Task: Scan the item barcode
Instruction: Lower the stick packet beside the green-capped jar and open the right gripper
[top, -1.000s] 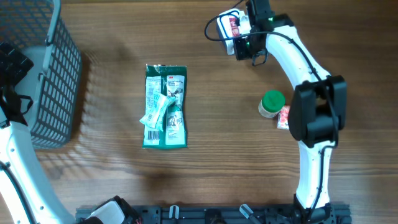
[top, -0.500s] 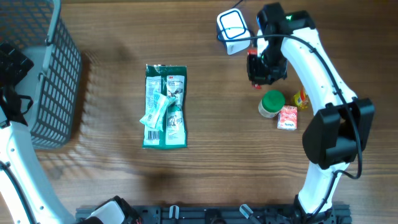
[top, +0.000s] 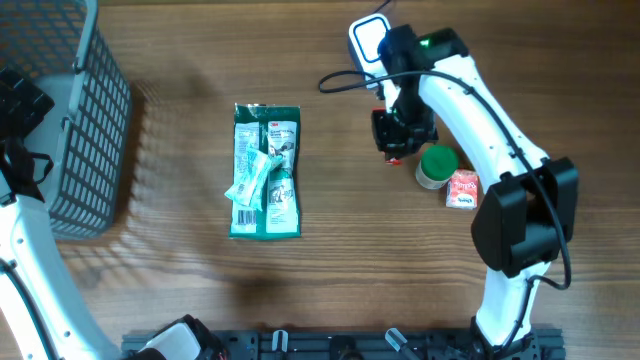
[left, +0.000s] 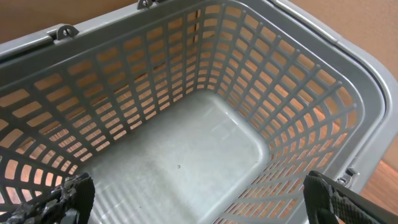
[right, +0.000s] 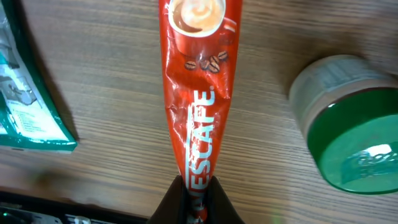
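Nescafe sachet (right: 198, 93) pinched just left of the green-lidded jar (top: 437, 166)
Overhead: my right gripper (top: 395, 140) hangs just left of the jar, with the scanner (top: 370, 38) up-left of it. Left wrist: my left gripper (left: 199, 199) gapes wide over the basket (left: 186, 155) (holding nothing), far left of the jar. Right wrist: my fingers clamp the sachet's end.

Basket (top: 90, 130) sits at the far left edge of the table (top: 330, 270); left claw (left: 202, 196) hangs over its inside. Flat packet (top: 265, 170) lies mid-table, well apart from the basket. Scanner (top: 368, 38) is at the back, right of centre. In front of it is the jar (top: 437, 165), with the small box (top: 463, 190) just beside it on the right. Sachet (right: 198, 93), in the right claw (right: 196, 186), lies between packet and jar.
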